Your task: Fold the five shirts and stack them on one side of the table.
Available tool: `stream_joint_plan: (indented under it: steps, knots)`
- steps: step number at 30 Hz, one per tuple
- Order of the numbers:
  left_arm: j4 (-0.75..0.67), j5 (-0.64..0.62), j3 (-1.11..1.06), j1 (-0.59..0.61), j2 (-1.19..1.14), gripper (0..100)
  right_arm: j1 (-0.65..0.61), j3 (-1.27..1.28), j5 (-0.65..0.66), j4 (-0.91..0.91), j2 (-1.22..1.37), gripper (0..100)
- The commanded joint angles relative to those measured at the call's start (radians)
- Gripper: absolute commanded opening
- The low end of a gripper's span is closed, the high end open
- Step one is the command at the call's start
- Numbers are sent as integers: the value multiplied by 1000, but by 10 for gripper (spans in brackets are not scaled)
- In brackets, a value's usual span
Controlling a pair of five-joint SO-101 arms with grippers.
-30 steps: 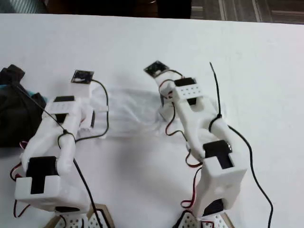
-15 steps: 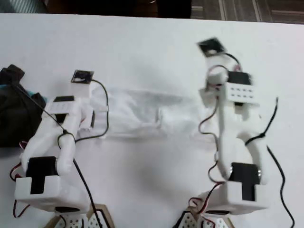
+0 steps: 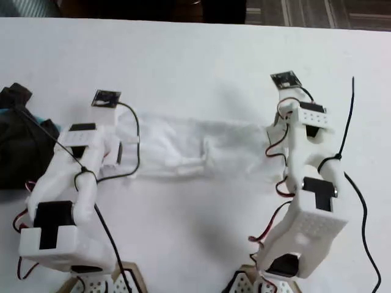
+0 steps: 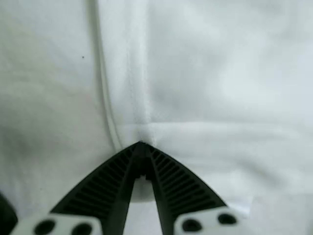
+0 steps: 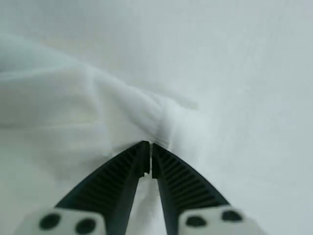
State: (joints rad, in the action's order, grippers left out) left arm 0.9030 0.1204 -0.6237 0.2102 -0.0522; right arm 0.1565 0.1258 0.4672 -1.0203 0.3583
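A white shirt (image 3: 195, 149) lies in a long band across the middle of the white table (image 3: 195, 55). My left gripper (image 3: 121, 135) holds its left end, and in the left wrist view the gripper (image 4: 142, 147) is shut on a seam fold of the white shirt (image 4: 205, 88). My right gripper (image 3: 273, 131) is at the band's right end. In the right wrist view the gripper (image 5: 149, 147) is shut on a raised ridge of the white shirt (image 5: 98, 107). Both pinch points sit low on the table.
A heap of dark clothes (image 3: 18, 149) with a bit of teal cloth lies at the table's left edge, close to my left arm. Bare table stretches behind the shirt and to the far right. Cables hang along both arms.
My right arm has swung from the middle of the shirt out to the right end. The left arm has stayed put.
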Motion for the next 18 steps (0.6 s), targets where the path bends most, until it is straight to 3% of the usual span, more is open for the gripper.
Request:
stream_joint_plan:
  steps: [1, 9, 14, 18]
  knots:
    - [-5, 6, 28, -11, -2, 28, 13, -92, -8, -88, -35, 20]
    - [-6, 2, 61, -11, 8, 31, 39, -161, -2, -209, -320, 20]
    - [161, 2, 217, -12, 6, 40, 47, -89, 0, -255, -424, 20]
    - [285, 5, 372, 3, -2, 160, 48, 25, 2, -251, -475, 20]
